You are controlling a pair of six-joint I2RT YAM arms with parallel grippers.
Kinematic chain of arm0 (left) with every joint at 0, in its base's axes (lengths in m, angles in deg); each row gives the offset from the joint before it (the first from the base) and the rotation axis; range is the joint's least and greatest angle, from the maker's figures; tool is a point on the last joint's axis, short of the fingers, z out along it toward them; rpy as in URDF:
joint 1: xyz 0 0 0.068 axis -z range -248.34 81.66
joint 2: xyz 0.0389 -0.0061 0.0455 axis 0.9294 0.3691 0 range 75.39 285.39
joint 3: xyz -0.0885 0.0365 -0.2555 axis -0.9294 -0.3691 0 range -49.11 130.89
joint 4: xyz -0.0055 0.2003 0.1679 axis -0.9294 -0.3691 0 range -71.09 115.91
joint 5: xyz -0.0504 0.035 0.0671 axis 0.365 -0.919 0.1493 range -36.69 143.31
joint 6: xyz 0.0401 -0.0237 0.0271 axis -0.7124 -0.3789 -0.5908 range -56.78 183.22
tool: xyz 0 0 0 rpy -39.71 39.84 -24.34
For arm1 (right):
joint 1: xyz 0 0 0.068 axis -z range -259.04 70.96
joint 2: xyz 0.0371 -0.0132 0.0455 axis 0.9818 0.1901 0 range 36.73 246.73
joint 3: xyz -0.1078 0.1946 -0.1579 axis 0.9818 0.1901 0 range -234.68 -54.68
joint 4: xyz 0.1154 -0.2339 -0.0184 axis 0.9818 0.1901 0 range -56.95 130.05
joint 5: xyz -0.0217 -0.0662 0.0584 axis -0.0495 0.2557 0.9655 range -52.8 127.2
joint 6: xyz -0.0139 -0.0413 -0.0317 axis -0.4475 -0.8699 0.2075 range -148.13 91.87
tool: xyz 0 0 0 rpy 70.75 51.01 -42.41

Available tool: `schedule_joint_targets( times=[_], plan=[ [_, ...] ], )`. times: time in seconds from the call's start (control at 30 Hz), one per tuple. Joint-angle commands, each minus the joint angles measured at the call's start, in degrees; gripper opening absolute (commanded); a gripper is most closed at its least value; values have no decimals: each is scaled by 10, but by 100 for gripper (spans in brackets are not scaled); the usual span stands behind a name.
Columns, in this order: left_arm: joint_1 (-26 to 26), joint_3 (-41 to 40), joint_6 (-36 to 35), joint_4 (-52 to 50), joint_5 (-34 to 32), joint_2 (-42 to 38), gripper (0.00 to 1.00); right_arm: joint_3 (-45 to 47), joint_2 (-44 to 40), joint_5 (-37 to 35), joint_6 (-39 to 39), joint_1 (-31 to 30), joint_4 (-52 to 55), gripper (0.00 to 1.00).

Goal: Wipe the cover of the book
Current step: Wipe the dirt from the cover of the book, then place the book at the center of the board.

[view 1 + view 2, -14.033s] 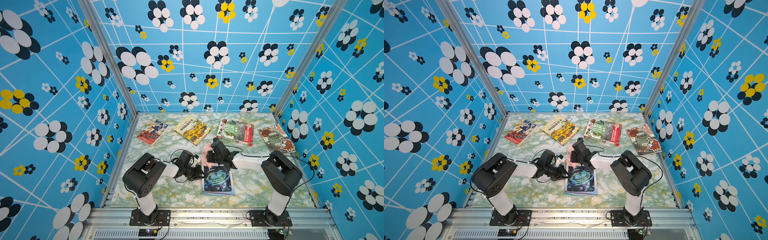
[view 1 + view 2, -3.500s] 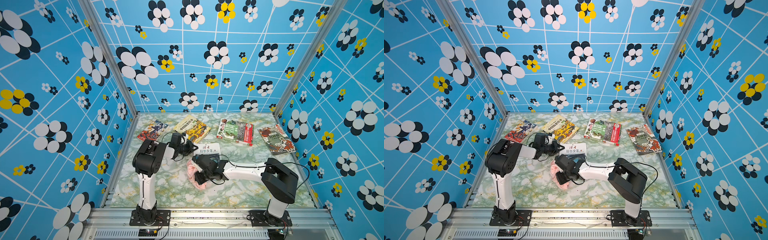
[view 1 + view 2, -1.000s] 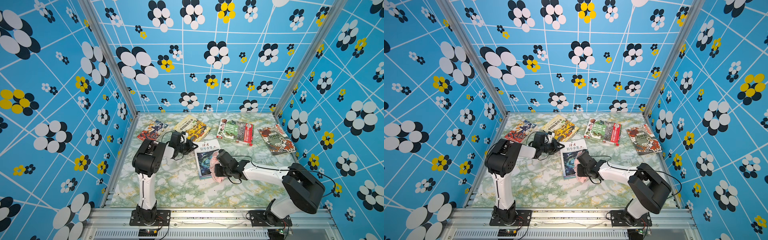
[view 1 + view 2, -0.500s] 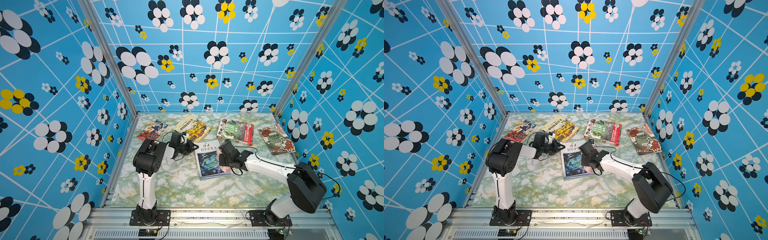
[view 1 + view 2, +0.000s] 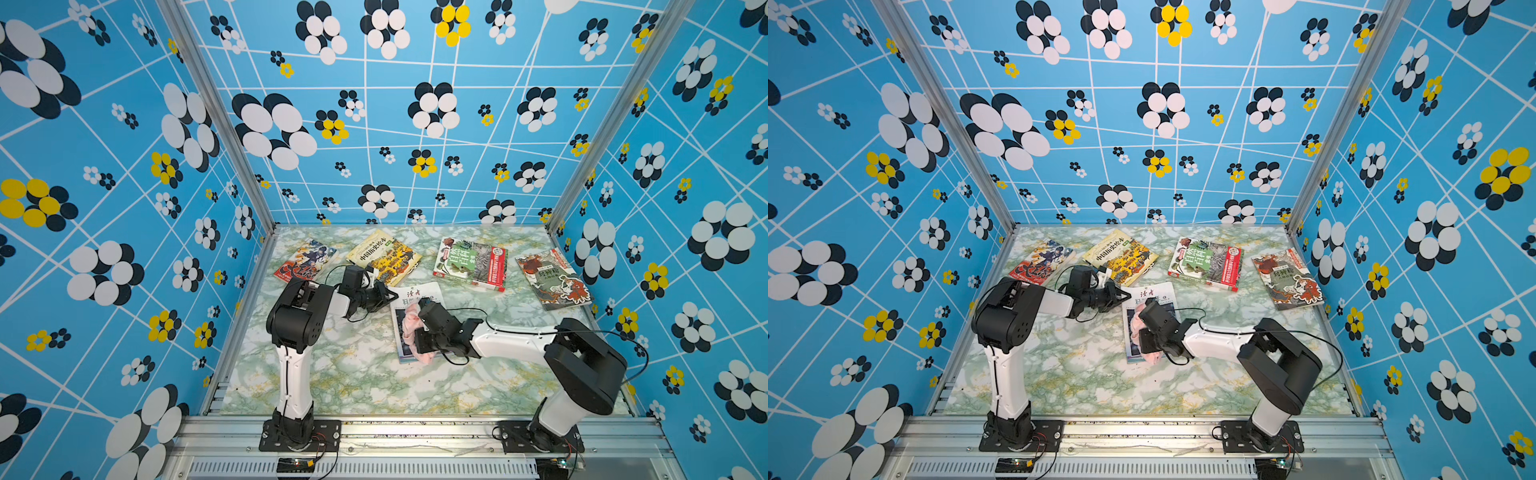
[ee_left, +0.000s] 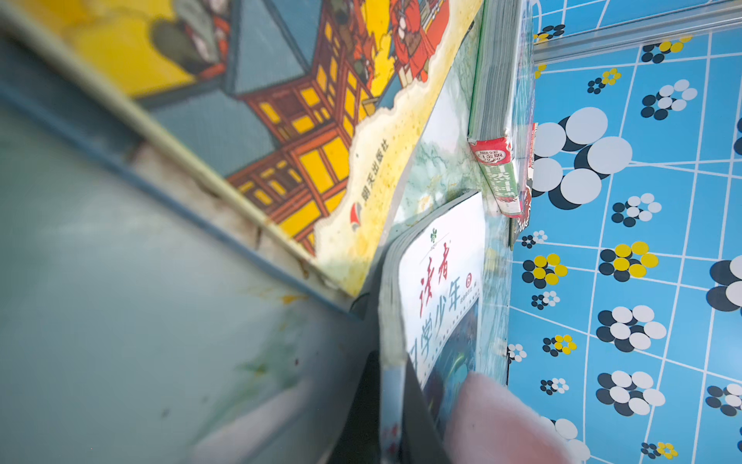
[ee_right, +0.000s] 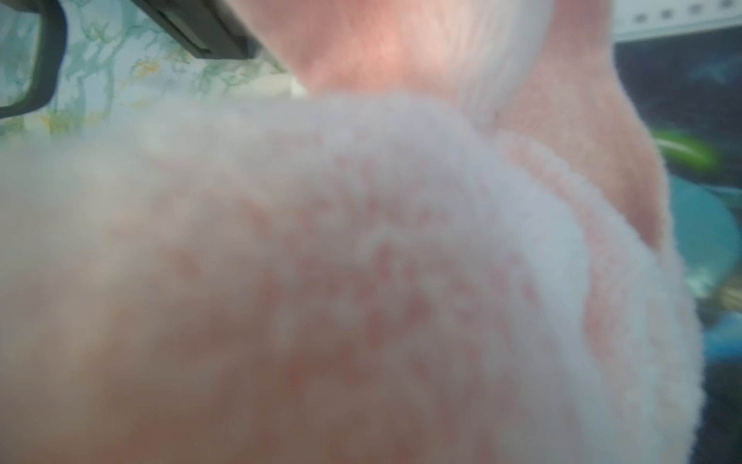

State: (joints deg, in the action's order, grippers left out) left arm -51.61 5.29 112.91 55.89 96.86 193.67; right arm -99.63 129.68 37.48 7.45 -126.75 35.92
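The book (image 5: 417,294) has a white title band and a dark blue picture, and it lies flat mid-table in both top views (image 5: 1148,293). My left gripper (image 5: 390,296) is shut on its far left corner; in the left wrist view the jaws (image 6: 391,401) pinch the page edge of the book (image 6: 441,281). My right gripper (image 5: 417,334) rests on the cover, shut on a pink cloth (image 5: 409,318) pressed against the picture. The cloth (image 7: 361,261) fills the right wrist view and hides the fingers; a strip of the dark cover (image 7: 702,201) shows beside it.
Several other books lie along the back of the marble-patterned table (image 5: 332,374): a red one (image 5: 305,262), a yellow one (image 5: 384,253) just behind my left gripper, a green-and-red one (image 5: 469,262) and a dark illustrated one (image 5: 552,278). Patterned blue walls close in three sides.
My right gripper has swept the pink cloth from the book's far right part back across the cover toward the near left. The left gripper and the book have moved toward the back of the table.
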Motion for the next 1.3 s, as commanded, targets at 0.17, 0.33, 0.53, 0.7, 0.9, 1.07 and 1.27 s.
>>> schedule_joint_targets(
  times=[0.17,0.33,0.53,0.7,0.9,1.07,1.27],
  plan=[
    [11,-22,-26,-47,14,-35,0,-68,88,-29,-32,114,75,0],
    [11,-28,-40,-85,5,-58,0,-204,174,39,-36,68,57,0],
    [-13,-42,-61,-158,-18,-94,0,-131,123,118,-35,6,2,0],
    [-45,-29,-125,-332,-75,-140,0,20,-13,87,-26,51,1,0],
    [-54,53,-248,-597,-270,-190,0,57,-111,32,-39,155,41,0],
    [-61,138,-303,-728,-437,-206,0,-32,-19,74,-52,166,63,0],
    [-88,203,-336,-780,-534,-175,15,-80,52,131,-45,116,44,0]
  ],
)
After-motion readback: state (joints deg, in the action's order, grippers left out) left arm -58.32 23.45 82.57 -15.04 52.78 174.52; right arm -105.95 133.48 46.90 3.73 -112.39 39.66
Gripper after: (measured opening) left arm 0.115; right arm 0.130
